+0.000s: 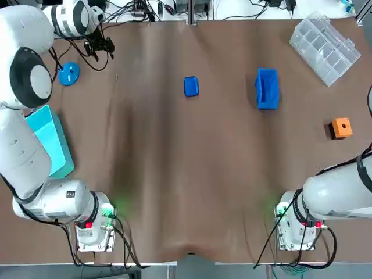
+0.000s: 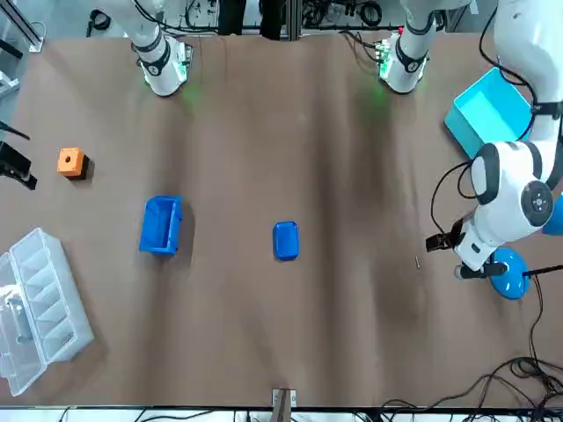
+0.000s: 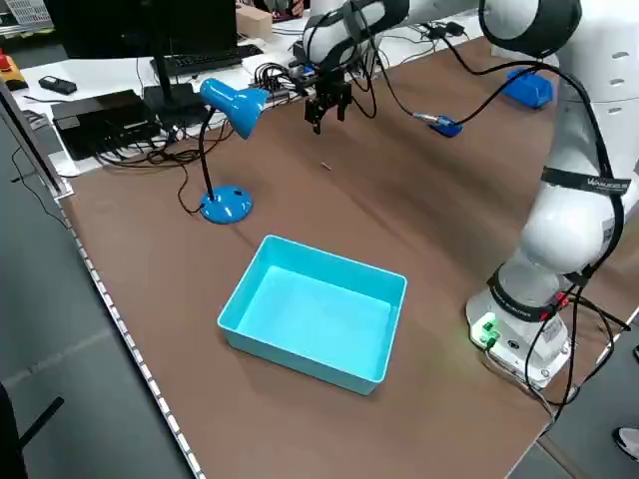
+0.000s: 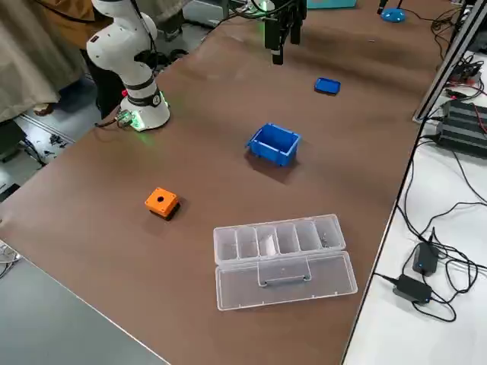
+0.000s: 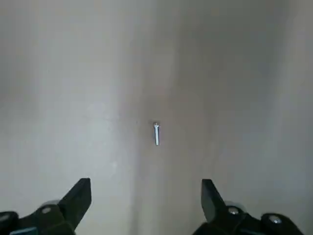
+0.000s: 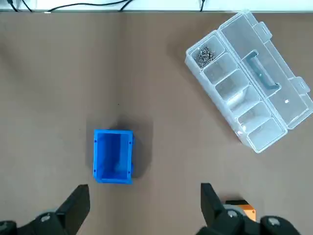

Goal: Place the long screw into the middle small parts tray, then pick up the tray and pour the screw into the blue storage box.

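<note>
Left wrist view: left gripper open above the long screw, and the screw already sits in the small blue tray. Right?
No. The left gripper is open above the long screw, but the screw lies on the bare table, not in the small blue tray; the left wrist view shows it. The right gripper hangs open, high over the table's right side.

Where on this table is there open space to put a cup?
The bare middle, between the arm bases and the small tray and blue box, is freest. Crowded: the left side, where the left arm's jaws hang over the screw by the lamp and teal bin.
</note>
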